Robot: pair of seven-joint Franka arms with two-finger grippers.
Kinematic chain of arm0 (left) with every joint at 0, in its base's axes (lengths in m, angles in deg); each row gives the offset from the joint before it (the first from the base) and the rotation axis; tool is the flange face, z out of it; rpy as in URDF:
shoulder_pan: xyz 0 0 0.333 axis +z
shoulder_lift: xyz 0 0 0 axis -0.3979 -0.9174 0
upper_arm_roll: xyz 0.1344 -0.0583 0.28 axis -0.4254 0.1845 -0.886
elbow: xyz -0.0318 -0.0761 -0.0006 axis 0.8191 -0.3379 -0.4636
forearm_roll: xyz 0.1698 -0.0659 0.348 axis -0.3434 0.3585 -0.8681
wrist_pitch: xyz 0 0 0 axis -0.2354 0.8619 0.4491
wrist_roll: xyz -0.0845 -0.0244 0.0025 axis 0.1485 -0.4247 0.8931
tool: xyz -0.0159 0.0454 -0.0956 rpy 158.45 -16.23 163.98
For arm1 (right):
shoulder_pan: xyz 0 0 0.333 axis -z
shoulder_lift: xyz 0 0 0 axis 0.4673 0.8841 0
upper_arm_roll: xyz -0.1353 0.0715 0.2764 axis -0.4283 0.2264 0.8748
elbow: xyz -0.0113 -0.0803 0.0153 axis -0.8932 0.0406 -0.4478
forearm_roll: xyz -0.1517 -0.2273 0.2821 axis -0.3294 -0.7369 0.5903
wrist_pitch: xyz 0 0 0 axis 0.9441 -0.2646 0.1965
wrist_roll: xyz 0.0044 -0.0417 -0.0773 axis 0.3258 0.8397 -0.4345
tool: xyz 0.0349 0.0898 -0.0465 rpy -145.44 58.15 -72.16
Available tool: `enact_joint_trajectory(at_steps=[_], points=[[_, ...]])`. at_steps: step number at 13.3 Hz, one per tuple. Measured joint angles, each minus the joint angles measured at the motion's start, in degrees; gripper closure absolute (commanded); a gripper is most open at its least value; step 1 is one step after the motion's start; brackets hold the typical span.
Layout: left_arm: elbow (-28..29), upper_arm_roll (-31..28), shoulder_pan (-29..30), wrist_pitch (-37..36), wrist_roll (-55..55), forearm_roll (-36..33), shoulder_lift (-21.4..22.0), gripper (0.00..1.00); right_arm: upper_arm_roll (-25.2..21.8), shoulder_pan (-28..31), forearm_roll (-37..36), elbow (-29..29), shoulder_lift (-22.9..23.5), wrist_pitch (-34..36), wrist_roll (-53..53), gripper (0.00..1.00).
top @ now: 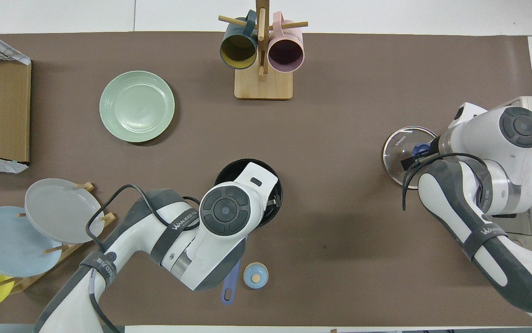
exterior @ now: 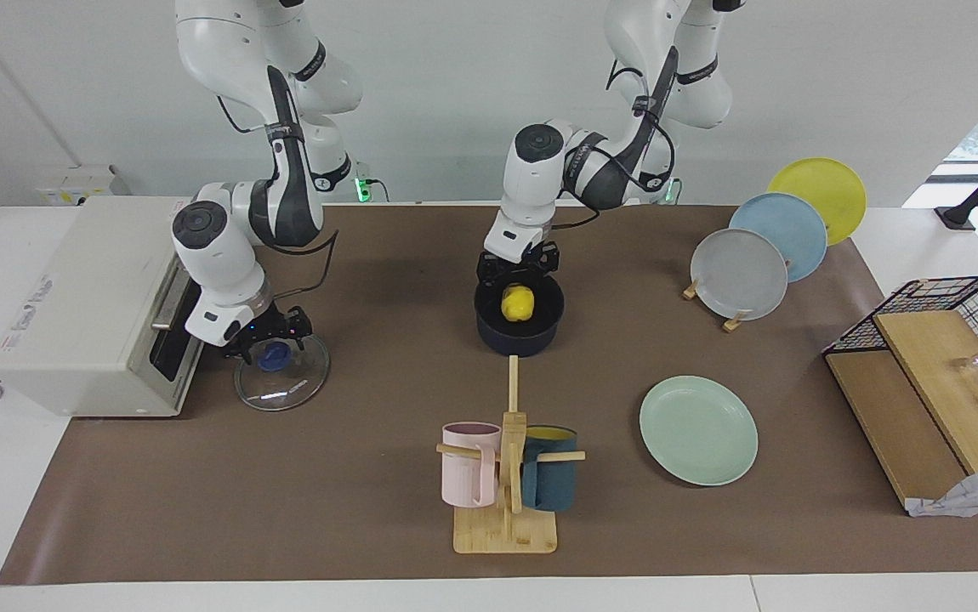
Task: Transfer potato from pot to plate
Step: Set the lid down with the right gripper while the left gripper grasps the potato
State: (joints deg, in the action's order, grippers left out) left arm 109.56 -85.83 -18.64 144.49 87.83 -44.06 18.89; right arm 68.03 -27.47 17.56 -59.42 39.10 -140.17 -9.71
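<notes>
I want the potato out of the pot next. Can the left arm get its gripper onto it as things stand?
Probably yes. The left gripper hangs open right over the pot, the potato lies uncovered inside, and nothing is between them.

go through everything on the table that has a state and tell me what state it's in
potato: in the pot, not gripped
pot: uncovered
glass lid: flat on the table
mint plate: empty
left gripper: open over the potato
right gripper: open over the lid's knob
</notes>
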Motion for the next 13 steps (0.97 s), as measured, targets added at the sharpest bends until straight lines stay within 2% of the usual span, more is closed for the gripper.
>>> enact_joint_trajectory(at_steps=[4,8,9,10,11,13], points=[[0.18,-0.03,-0.30,1.50,1.05,0.00,-2.34,0.00,0.00,0.00,0.00,8.58,-1.91,12.16,0.00,0.00],[0.18,-0.08,-0.30,1.52,1.05,0.00,-2.47,0.00,-0.03,0.02,-0.01,13.98,-4.66,21.62,1.16,0.00],[0.22,-0.08,-0.31,1.51,1.05,0.00,-2.56,0.04,0.00,0.00,-0.02,15.49,-5.20,24.24,2.29,0.00],[0.23,-0.08,-0.32,1.51,1.05,0.00,-2.64,0.13,0.07,-0.07,-0.02,17.24,-5.62,26.92,3.50,0.00],[0.22,-0.08,-0.34,1.51,1.02,-0.01,-2.62,0.37,0.20,-0.16,-0.02,19.23,-6.13,29.48,4.69,0.00],[0.09,-0.08,-0.41,1.41,0.88,-0.03,-2.41,1.00,0.44,-0.24,-0.02,23.06,-7.77,34.51,6.17,0.00]])
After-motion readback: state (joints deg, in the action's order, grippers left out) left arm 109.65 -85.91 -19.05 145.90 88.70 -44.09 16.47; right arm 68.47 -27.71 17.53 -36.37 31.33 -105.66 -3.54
